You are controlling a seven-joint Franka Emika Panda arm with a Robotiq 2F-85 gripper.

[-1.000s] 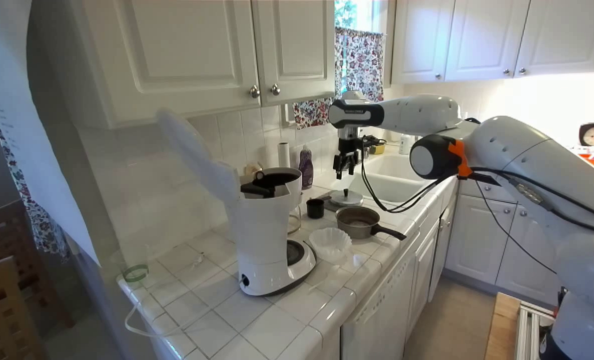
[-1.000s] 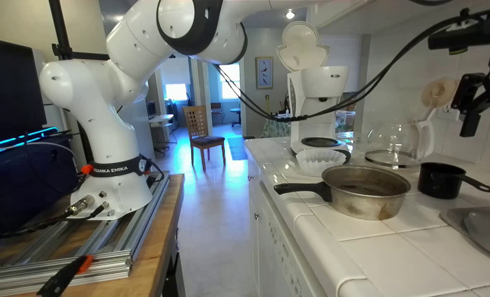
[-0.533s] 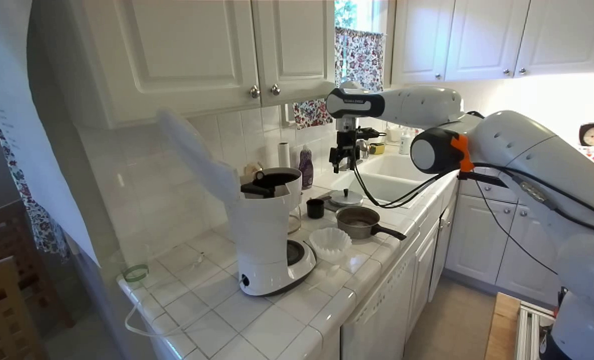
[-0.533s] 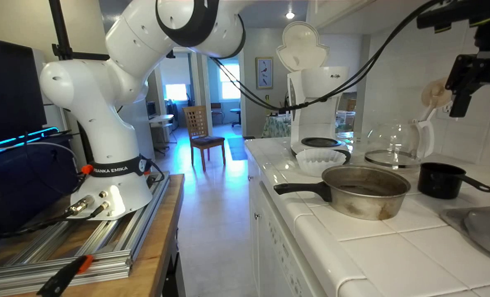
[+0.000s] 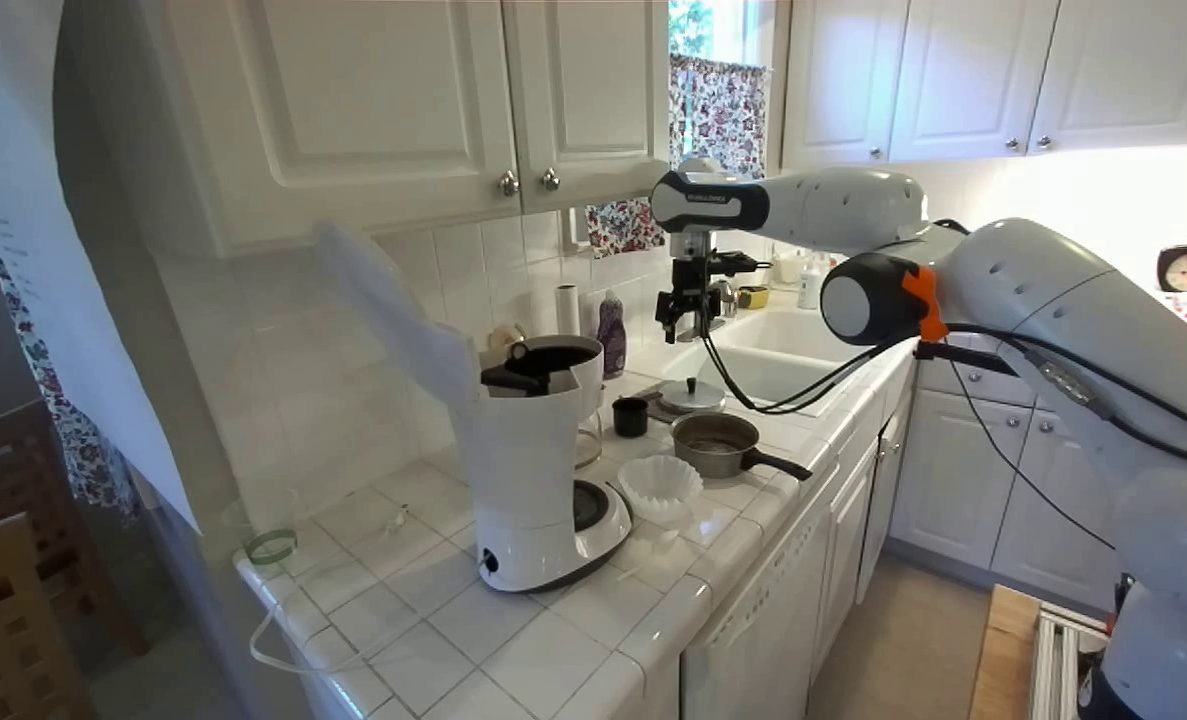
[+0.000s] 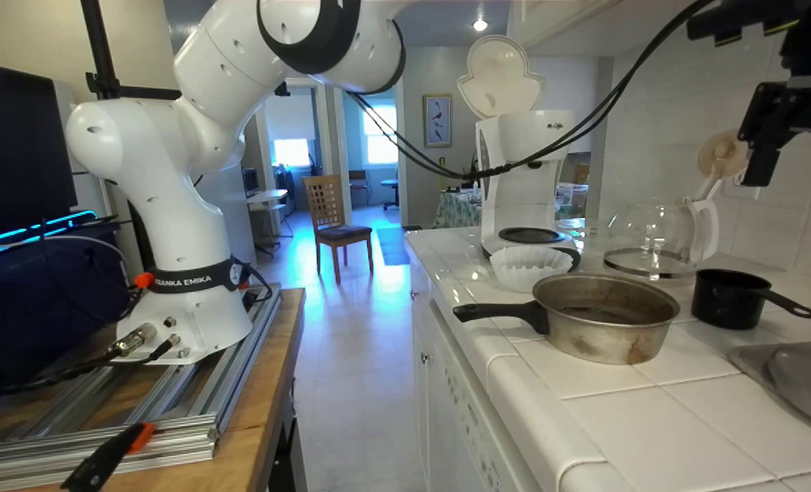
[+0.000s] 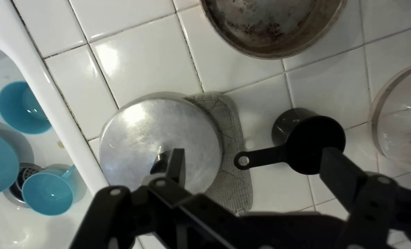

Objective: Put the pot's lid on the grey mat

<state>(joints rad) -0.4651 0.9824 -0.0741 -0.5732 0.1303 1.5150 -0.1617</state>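
The pot stands upright on the white tiled bench, open at the top, its dark handle reaching toward the bench's front edge. Apart from the pot, on the side of it toward the sink, the silvery lid lies on the grey mat, knob up. A strip of the mat shows along one side of the lid; how far the rest runs underneath is hidden.

The gripper hangs well above the pot's level in both exterior views, its fingers spread wide apart. In the wrist view one fingertip covers part of the knob from sight, and the other overlaps the small dark cup.

That cup stands near the pot, on the side away from the pot's handle, its own handle pointing toward the mat. The glass carafe stands on that same side of the pot, farther off. Just beside the pot sits a paper filter, with the white coffee maker beyond it.
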